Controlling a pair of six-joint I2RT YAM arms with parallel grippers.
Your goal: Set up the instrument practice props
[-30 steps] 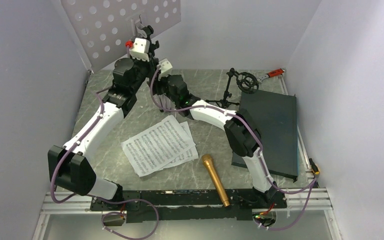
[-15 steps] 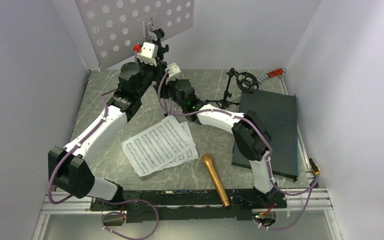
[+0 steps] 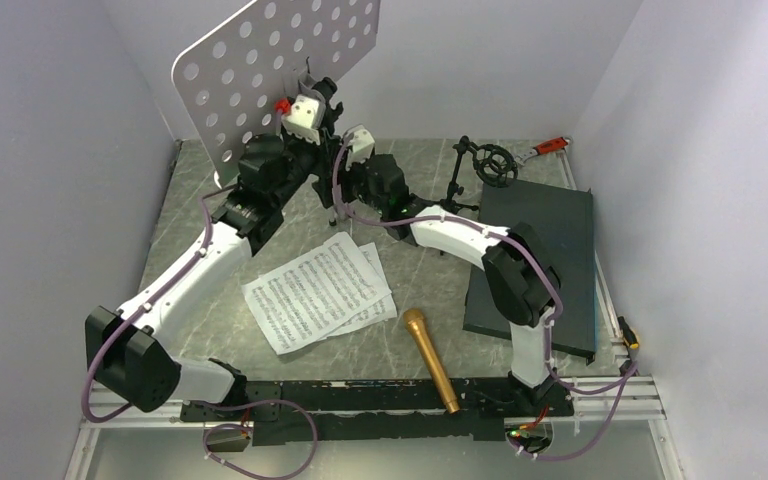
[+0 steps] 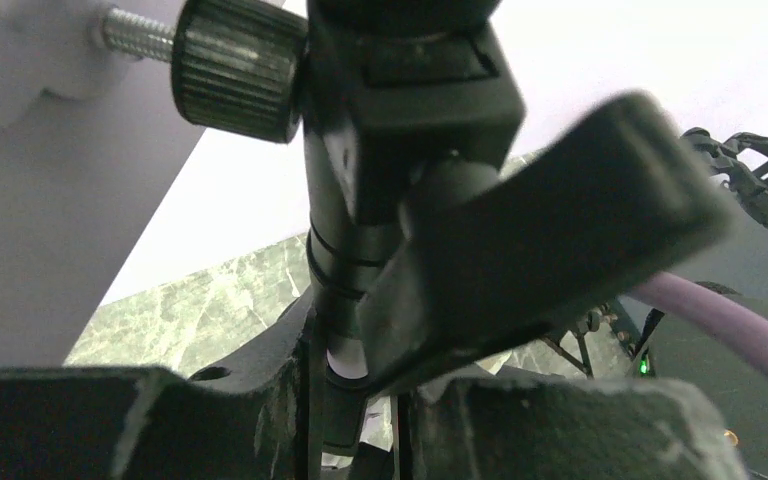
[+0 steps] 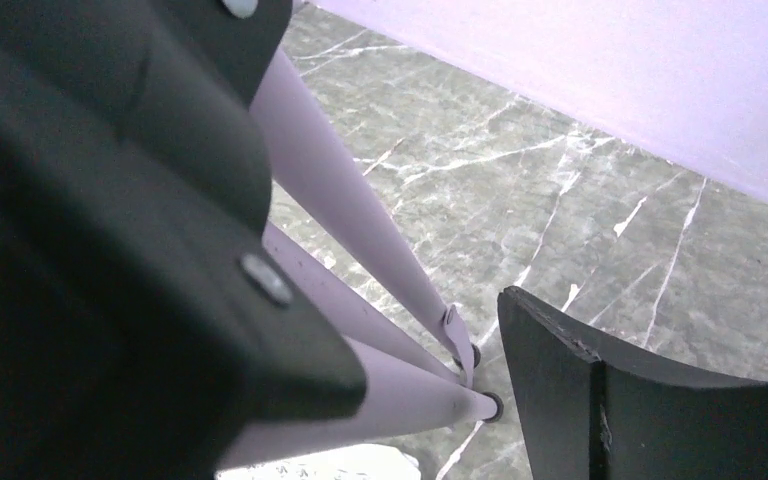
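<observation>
The pale lilac music stand (image 3: pixel 270 70) stands at the back left, its perforated desk tilted. My left gripper (image 3: pixel 318 92) is shut on the stand's black neck (image 4: pixel 345 250) just under the desk, beside a knurled knob (image 4: pixel 235 65). My right gripper (image 3: pixel 340 185) is lower down and open. The stand's lilac legs (image 5: pixel 360 230) run between its fingers (image 5: pixel 650 400) with a gap on the right side. Two music sheets (image 3: pixel 318 290) lie overlapped mid-table. The gold microphone (image 3: pixel 430 358) lies near the front. The black mic stand (image 3: pixel 485 165) stands at the back right.
A dark grey slab (image 3: pixel 545 260) lies along the right side, just behind my right arm. A red-handled wrench (image 3: pixel 550 146) sits in the back right corner. Lilac walls close in the table on three sides.
The stand and both arms have shifted right, and the desk has swung down further into view. My right gripper has opened off the stand's legs. The left grip is unchanged.
</observation>
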